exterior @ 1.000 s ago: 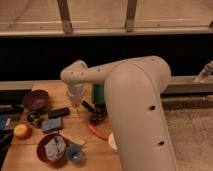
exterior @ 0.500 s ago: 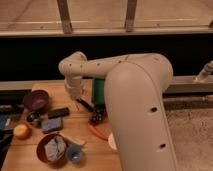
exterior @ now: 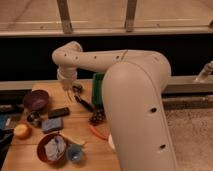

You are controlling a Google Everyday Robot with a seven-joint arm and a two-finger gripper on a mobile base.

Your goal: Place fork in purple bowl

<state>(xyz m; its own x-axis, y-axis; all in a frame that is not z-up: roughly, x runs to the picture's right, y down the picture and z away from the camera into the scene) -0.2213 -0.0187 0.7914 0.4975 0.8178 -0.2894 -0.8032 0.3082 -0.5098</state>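
Over the rear of the wooden bench (exterior: 75,125): gripper (exterior: 77,91), closed, right of the purple bowl (exterior: 36,99) and apart from it. Fork: held in the gripper. Arm elbow stands higher than half a second before. Nearer the front: reddish-brown bowl (exterior: 51,147) with grey cloth, blue cup (exterior: 75,154). Behind: dark wall, pale ledge with metal posts.

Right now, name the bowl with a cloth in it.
The reddish-brown bowl at the front edge; the purple bowl looks empty. The gripper hangs near the purple bowl.
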